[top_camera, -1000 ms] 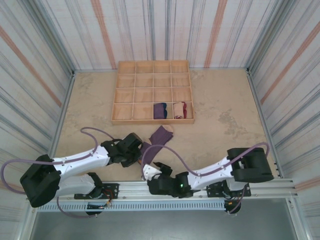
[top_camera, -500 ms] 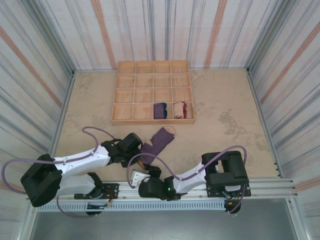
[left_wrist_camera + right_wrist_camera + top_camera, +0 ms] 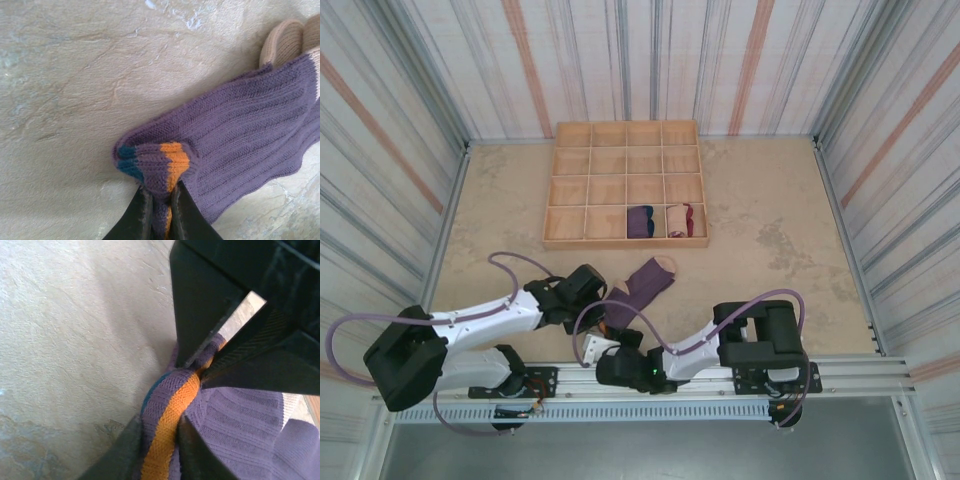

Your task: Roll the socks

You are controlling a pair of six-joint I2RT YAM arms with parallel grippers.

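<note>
You are looking down on a beige table (image 3: 760,230) with a wooden tray (image 3: 625,243) of sixteen compartments at its far middle. In the tray's nearest row, a purple rolled sock (image 3: 640,221) sits in the third compartment from the left. A cream rolled sock (image 3: 679,220) with maroon sits in the fourth, just beside it.

The loose sock (image 3: 645,280) lies flat on the table between the tray and your arm bases. It is dark purple and ribbed, with its tan toe (image 3: 665,263) pointing toward the tray and its cuff end toward you.

Your left claw (image 3: 603,298) reaches in from the left and your right claw (image 3: 613,328) comes up from the near edge. Both meet at the sock's cuff.

From the left wrist, the left claw (image 3: 161,215) is pinched tight on the folded cuff (image 3: 155,165), which is banded in orange and teal. The purple body of the sock (image 3: 250,125) spreads away to the upper right, and the toe (image 3: 287,42) is at the far corner.

From the right wrist, the right claw (image 3: 160,450) presses on both sides of the orange band (image 3: 172,400), clamped on the same cuff. The left claw's black fingers (image 3: 200,305) grip that fabric just above it.
</note>
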